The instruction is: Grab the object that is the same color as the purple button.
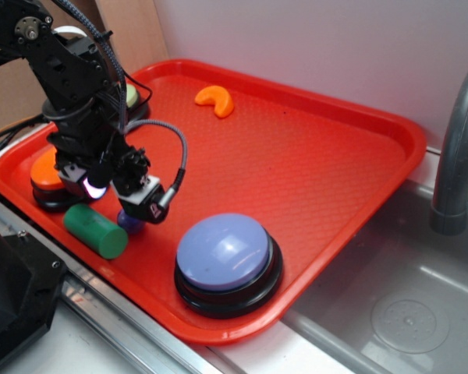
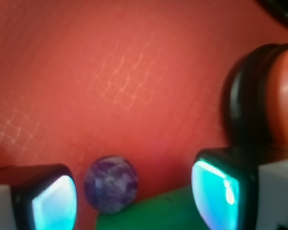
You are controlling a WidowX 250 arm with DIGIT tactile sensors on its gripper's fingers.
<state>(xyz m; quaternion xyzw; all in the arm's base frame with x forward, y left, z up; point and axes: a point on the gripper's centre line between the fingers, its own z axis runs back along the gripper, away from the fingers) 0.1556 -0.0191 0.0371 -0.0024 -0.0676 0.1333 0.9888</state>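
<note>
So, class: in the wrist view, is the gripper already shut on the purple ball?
No: the purple ball sits free between the open gripper fingers.

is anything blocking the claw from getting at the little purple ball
Nothing sits between them. In the wrist view the purple ball lies in the gap of the open claw, nearer one finger. The green cylinder lies right beside the ball and the orange button is close behind, so both crowd the closing fingers.

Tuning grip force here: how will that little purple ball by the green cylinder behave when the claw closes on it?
The purple ball looks round and glossy, so it will probably roll or squirt out of an off-centre pinch. It seems to touch the green cylinder, which may stop it rolling that way. The claw stands open around it.
</note>
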